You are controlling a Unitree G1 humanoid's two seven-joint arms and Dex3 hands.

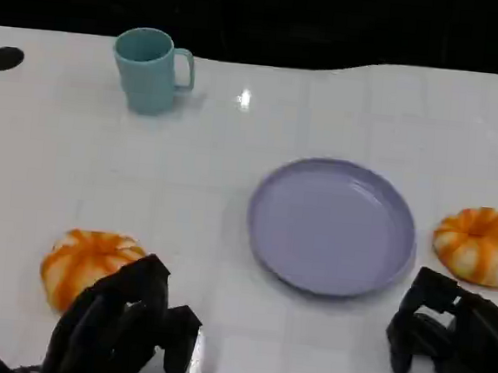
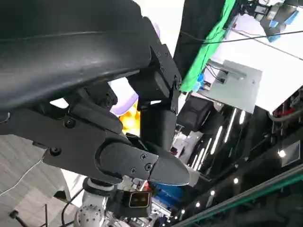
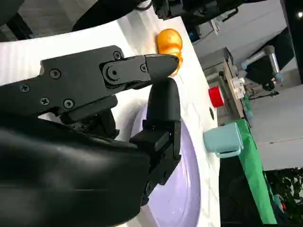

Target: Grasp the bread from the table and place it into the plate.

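So the lavender plate (image 1: 331, 226) sits pretty much mid-tabletop (image 1: 61, 135) and there's nothing in it, just the bare purple dish. Further back on the left there's a teal mug (image 1: 150, 70) standing upright with its handle pointing right; can't see down inside it from here, so no idea if anything's in there. No brand names or writing I can actually read on any of this stuff. Two orange-and-white striped bread buns are out on the white tabletop. The left bread (image 1: 85, 265) is at the near left, well off to the left of the plate, and the left robot hand (image 1: 127, 329) is right in front of it, fingers curled in with their tips well above the table and clear of the bun. They're not touching it, the hand isn't wrapped around it and nothing is in its grasp. The right bread (image 1: 479, 245) lies just beside the plate's right rim, a small gap between them. The right robot hand (image 1: 450, 335) is near that one, a bit closer to the robot and apart from it, fingers curled in on nothing. From the right wrist camera you look past those black fingers (image 3: 163, 111) over the plate (image 3: 182, 198) toward the far bun (image 3: 169, 43) and the mug (image 3: 225, 138).
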